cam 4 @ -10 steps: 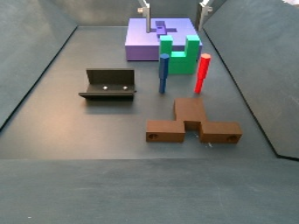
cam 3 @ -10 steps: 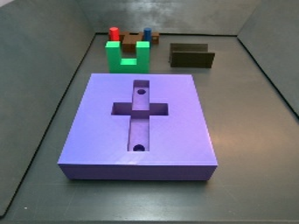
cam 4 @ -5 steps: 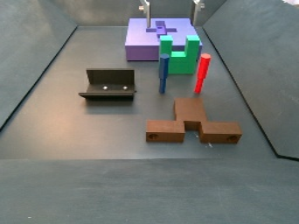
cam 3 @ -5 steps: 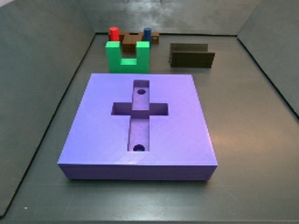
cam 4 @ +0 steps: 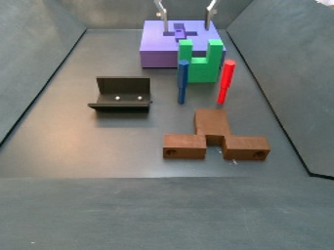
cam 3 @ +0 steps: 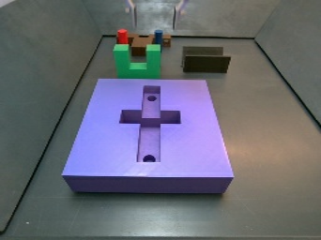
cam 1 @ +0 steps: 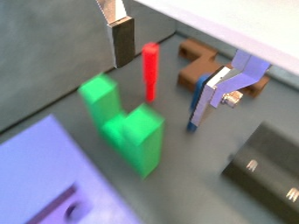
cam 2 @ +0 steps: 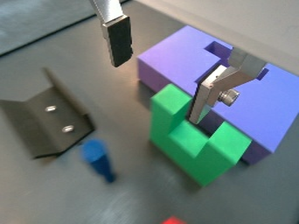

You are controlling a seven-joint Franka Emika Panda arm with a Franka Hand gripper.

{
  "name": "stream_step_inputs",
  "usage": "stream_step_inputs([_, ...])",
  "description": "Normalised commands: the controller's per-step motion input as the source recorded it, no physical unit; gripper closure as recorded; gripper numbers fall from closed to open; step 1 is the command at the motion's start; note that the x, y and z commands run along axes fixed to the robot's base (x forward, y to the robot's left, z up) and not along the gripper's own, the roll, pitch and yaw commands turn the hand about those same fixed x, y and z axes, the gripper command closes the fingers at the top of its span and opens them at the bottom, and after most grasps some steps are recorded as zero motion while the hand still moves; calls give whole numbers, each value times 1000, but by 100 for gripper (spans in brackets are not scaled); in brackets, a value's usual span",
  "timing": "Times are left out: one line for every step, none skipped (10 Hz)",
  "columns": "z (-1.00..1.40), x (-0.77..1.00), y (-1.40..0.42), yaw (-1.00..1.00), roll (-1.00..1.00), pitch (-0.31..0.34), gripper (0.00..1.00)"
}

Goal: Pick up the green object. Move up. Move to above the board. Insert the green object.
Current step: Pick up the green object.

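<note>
The green object [cam 3: 135, 61] stands upright on the floor just beyond the board's [cam 3: 157, 131] far end, prongs up; it also shows as the green object [cam 4: 200, 59], [cam 2: 193, 140], [cam 1: 122, 122]. My gripper [cam 3: 157, 11] hangs open above it, at the top edge of both side views, gripper [cam 4: 187, 10]. In both wrist views the fingers [cam 2: 117, 39] are spread wide with nothing between them. One finger [cam 2: 216, 87] hangs over a prong and the board's corner [cam 2: 222, 74]. Gripper midpoints: [cam 2: 158, 87], [cam 1: 166, 87].
A red peg [cam 4: 226, 82] and a blue peg [cam 4: 183, 80] stand right beside the green object. A brown block [cam 4: 216, 137] lies farther from the board. The dark fixture [cam 4: 121, 95] stands apart, also fixture [cam 3: 206, 60]. Grey walls enclose the floor.
My gripper has come down into a side view's top edge, over the green object. Its fingers stay open. No piece has moved.
</note>
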Motion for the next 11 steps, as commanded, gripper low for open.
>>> stream_step_inputs([-303,11,-437,100,283,0,0])
stream_step_inputs([-194,0,-291,146,324,0,0])
stream_step_inputs([-231,0,-100,120,263,0,0])
stream_step_inputs([-251,0,0,74,234,0,0])
stream_step_inputs([-234,0,0,46,223,0,0])
stream_step_inputs([-331,0,37,0,210,0,0])
stream_step_inputs([-271,11,120,0,150,0,0])
stream_step_inputs([-246,6,217,0,133,4,0])
stream_step_inputs([-226,0,277,0,89,0,0])
stream_step_inputs([-177,3,23,0,0,0,0])
stream_step_inputs([-243,20,0,0,0,0,0])
